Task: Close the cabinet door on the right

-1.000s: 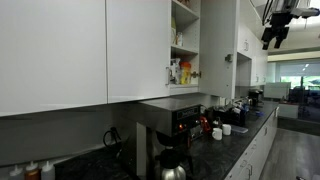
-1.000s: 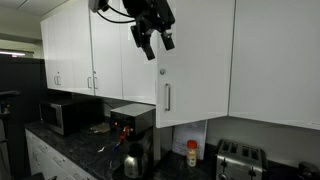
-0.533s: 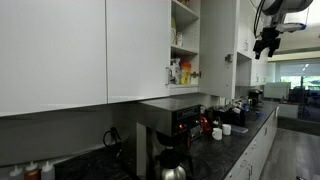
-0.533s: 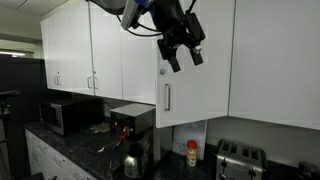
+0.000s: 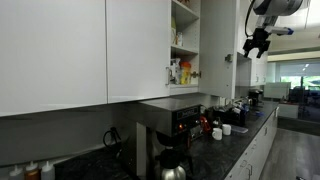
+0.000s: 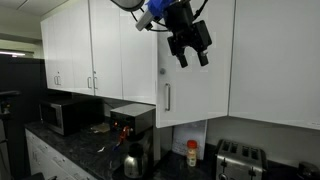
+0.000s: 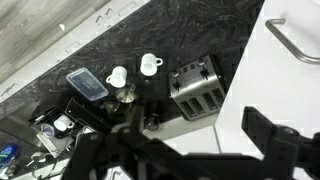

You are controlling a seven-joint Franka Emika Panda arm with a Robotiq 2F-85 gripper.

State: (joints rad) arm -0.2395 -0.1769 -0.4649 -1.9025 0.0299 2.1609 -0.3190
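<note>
The cabinet door (image 6: pixel 200 75) is a tall white panel with a slim silver bar handle (image 6: pixel 166 97) near its lower edge. In an exterior view it stands swung open (image 5: pixel 218 50), and shelves with bottles (image 5: pixel 182 70) show inside. My gripper (image 6: pixel 190 47) hangs in front of the door's upper face with its fingers apart and nothing in them. It also shows beside the door's outer side (image 5: pixel 256 43). In the wrist view my gripper (image 7: pixel 185 140) points down along the white door (image 7: pixel 285 90), with the handle (image 7: pixel 290 40) at the upper right.
A coffee machine (image 6: pixel 131 125), a microwave (image 6: pixel 62 115), a toaster (image 6: pixel 238 158) and an orange bottle (image 6: pixel 192 153) stand on the dark counter below. The wrist view shows the toaster (image 7: pixel 197 88) and three white cups (image 7: pixel 150 65). More white doors (image 6: pixel 70 50) line the wall.
My gripper has moved across the door's face, away from its handle-side edge and slightly lower. The door has not visibly moved.
</note>
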